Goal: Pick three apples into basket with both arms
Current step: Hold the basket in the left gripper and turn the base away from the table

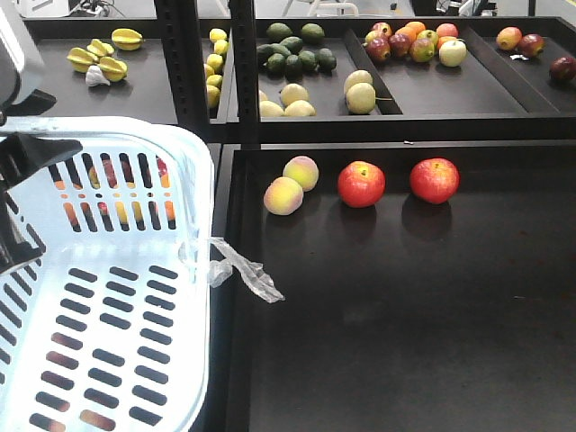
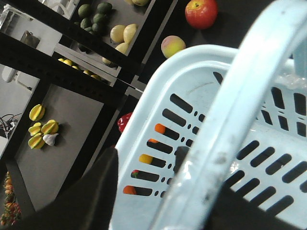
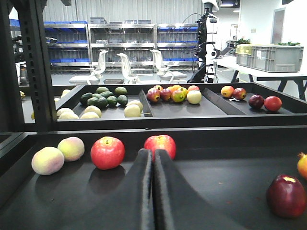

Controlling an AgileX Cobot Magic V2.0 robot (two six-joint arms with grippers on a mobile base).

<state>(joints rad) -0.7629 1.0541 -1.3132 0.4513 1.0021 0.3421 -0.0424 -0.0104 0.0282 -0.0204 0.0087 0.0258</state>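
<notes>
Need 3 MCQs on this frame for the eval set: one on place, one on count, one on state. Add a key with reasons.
1. In the front view, where does the basket sit relative to the red apples?
A) to their left
B) to their right
C) on the upper shelf behind them

2. How many red apples lie in the row with the two peaches?
A) one
B) two
C) four

3. What state is the right claw in?
A) shut, empty
B) wide open
C) shut on an apple

Key:
1 A, the basket fills the lower left while the apples lie right of centre.
2 B, two red apples lie just right of the peaches.
3 A, in the right wrist view its fingers press together with nothing between them.
</notes>
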